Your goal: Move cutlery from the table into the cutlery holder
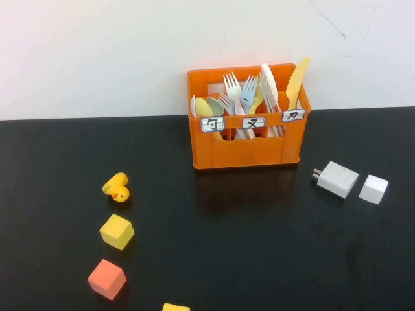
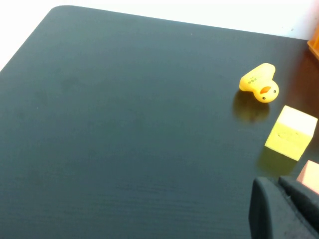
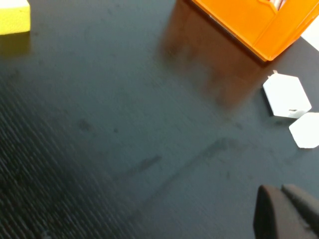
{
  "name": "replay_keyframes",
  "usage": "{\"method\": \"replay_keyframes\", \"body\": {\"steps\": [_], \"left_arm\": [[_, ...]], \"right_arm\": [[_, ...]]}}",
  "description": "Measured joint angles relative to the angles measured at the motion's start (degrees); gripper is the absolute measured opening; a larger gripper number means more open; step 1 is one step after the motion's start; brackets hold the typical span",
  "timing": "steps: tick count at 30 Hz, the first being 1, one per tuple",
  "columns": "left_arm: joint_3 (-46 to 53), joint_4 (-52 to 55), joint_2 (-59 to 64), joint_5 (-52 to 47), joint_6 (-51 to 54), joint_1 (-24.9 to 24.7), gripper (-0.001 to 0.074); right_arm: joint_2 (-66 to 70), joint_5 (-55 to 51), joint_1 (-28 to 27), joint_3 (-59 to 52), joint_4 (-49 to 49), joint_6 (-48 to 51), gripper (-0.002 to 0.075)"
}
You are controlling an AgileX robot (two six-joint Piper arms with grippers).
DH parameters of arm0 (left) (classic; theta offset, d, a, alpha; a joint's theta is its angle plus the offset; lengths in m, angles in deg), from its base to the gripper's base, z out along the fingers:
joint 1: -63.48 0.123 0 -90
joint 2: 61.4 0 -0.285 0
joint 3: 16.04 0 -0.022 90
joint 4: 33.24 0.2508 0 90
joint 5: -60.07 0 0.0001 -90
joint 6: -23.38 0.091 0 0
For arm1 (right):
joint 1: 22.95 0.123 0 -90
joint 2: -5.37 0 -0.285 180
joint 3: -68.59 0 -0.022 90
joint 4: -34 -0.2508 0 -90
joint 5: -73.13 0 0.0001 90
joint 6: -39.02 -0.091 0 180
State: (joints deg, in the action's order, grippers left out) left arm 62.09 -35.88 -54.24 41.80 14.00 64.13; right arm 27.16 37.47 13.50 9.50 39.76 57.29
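1. A yellow rubber duck (image 1: 117,188) lies on its side.
2. Near it sit a yellow cube (image 1: 117,231) and an orange-pink cube (image 1: 107,279) — apart.
3. A white charger plug (image 1: 337,179) sits beside a small white block (image 1: 373,189).

- One orange crate (image 1: 247,139), holding roughly eight cutlery pieces
- One rubber duck (image 1: 117,188)
- Three blocks (image 1: 117,231)
- One white charger (image 1: 337,179)
- One white cube (image 1: 373,188)

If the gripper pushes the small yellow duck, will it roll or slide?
The yellow duck probably slides easily: the table looks glossy. Its rounded body may wobble or tip. It seems light, a small hollow-looking toy.
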Motion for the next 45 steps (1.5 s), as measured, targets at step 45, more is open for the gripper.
{"method": "replay_keyframes", "body": {"steps": [45], "left_arm": [[0.0,0.1,0.0,-0.1,1.6,-2.8,-0.0001]], "right_arm": [[-6.3,0.8,-9.9,0.0,-1.1,1.0,-0.0002]]}}
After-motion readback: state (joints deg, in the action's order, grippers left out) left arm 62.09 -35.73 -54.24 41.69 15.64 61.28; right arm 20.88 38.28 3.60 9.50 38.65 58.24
